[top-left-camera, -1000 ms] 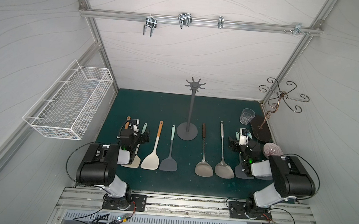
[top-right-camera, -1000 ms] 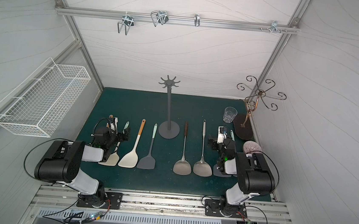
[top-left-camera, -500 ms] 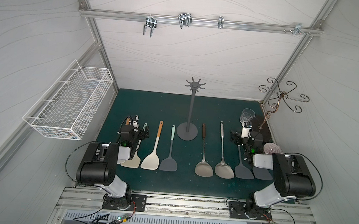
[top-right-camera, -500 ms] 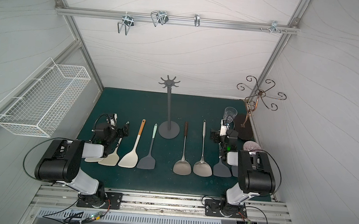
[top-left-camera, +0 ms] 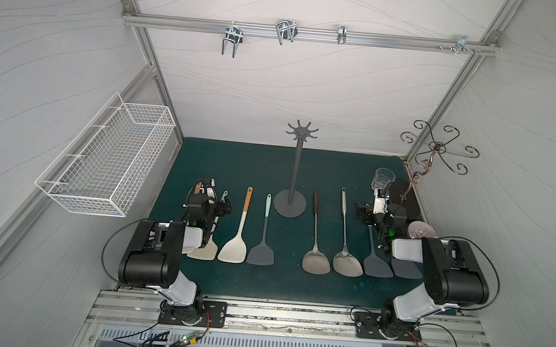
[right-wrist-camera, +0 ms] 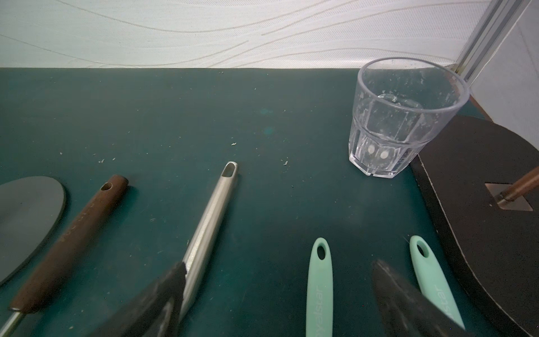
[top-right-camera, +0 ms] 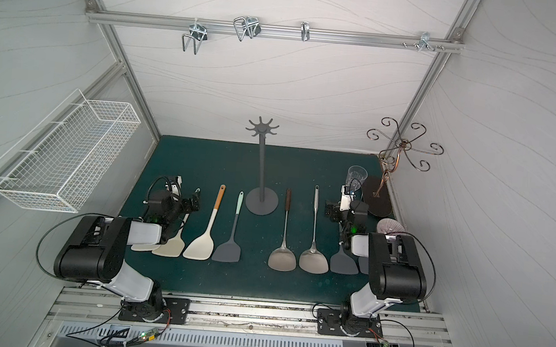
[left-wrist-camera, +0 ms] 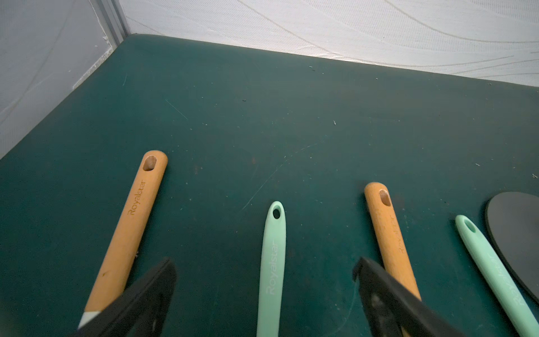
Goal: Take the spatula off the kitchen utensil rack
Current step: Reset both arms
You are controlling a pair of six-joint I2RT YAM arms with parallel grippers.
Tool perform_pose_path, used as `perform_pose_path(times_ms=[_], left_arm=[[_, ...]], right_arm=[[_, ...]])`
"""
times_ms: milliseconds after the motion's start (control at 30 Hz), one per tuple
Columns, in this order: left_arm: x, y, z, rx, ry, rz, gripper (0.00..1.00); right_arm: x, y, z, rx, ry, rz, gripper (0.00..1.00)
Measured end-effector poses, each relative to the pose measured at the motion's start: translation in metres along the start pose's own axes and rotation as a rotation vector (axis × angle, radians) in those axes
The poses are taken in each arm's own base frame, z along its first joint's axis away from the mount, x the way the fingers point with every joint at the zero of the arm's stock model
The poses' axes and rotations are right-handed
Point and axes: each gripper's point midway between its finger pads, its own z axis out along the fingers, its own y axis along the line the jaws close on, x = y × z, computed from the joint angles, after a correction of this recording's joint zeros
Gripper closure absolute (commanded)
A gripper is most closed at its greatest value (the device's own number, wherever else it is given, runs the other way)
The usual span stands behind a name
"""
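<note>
Even, soft light throughout; top views bend at the edges, wrist views slightly soft.

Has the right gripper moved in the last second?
Yes. In a top view the right gripper has moved forward, closer to the glass.

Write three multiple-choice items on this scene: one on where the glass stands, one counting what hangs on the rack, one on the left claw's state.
1. Where does the glass stand?
A. back left corner
B. back right, beside the scrolled stand's dark base
C. front centre

2. How many things hang on the kitchen utensil rack?
A. none
B. two
C. four

3. The left claw is:
A. shut on an orange handle
B. open astride a mint handle
C. shut and empty

Answers:
1 B: the right wrist view shows it next to that base.
2 A: every hook is bare in both top views.
3 B: the left wrist view shows its jaws apart on either side of the handle.
</note>
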Motion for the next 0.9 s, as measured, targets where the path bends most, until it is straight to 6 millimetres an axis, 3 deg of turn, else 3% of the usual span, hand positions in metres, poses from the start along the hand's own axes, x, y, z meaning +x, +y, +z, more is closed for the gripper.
perform_pose_path(times_ms=[900], left_arm=[[0.0003, -0.0016, 0.0001, -0.006, 0.0, 0.007, 0.0]], right_arm=[[0.0001, 0.0, 0.0, 0.0, 0.0, 0.0, 0.01]])
